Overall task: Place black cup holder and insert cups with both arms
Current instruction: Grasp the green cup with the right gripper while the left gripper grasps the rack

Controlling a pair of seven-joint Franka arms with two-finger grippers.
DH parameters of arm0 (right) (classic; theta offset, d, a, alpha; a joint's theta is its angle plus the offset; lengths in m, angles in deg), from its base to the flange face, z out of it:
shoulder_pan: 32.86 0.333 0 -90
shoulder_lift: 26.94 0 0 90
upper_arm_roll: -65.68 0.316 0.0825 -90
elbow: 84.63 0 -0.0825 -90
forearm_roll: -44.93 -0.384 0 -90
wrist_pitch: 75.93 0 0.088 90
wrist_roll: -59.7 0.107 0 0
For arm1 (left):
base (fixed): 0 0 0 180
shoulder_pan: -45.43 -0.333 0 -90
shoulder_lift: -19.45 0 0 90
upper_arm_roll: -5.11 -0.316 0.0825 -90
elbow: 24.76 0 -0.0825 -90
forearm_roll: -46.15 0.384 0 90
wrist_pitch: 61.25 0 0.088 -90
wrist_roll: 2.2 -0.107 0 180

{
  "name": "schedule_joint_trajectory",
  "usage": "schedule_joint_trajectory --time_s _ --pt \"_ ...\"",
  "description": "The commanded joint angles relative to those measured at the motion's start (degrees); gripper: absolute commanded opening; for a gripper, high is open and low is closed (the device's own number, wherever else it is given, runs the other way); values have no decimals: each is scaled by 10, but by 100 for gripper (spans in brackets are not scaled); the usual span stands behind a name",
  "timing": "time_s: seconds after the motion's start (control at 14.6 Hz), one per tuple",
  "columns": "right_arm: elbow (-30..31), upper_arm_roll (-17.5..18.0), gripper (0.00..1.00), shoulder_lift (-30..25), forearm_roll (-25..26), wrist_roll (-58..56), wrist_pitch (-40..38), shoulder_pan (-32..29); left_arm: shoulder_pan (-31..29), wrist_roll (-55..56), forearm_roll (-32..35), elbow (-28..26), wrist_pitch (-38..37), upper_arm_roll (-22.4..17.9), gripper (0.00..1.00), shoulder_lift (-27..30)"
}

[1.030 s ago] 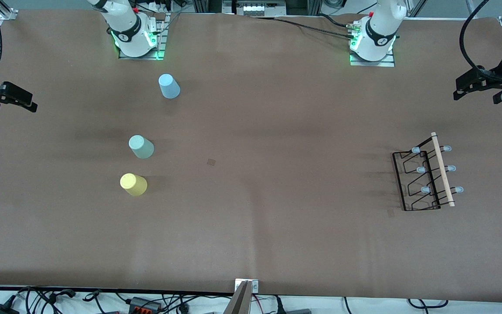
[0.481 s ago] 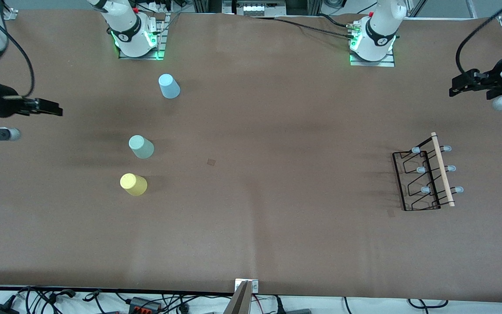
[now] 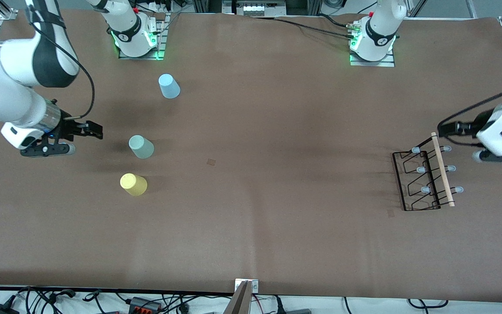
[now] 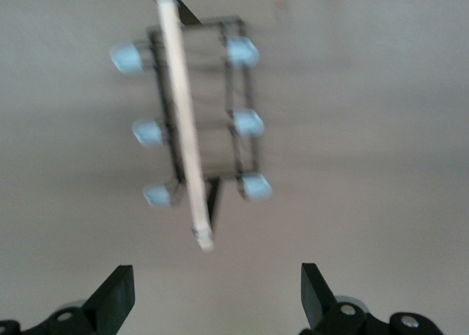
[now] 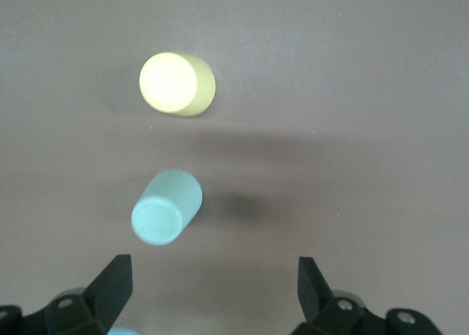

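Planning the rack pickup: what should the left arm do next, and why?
Probably lower the open left gripper onto the rack's wooden handle: it hovers by the handle's end, holding nothing, and the rack lies untouched on the table.

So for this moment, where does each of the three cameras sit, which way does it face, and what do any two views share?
Front view: high across the table, facing both bases; shows both arms, right gripper beside the mint cup, left gripper by the black cup holder.
Left wrist view: on the left wrist, looking down at the black cup holder; own open jaws show.
Right wrist view: on the right wrist, looking down at the mint cup and yellow cup; own open jaws show.
Shared: front and each wrist view.
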Motion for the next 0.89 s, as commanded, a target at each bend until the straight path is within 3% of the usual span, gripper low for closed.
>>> schedule_joint_trajectory --time_s 0.0,0.27,0.48,0.69,0.82 --pt "55 -2 100 6 -5 25 89 19 -5 -4 23 -48 94 0 100 -7" --pt "69 -1 100 30 -5 83 124 36 -17 -4 23 -116 191 0 99 -8" --pt "104 1 100 44 -5 169 207 90 -18 -2 22 -137 226 1 91 -16" --pt "106 2 100 66 -5 201 235 108 -19 0 22 -138 249 1 74 -34" --pt "123 2 100 67 -3 201 250 108 -18 0 22 -138 247 1 53 -35"
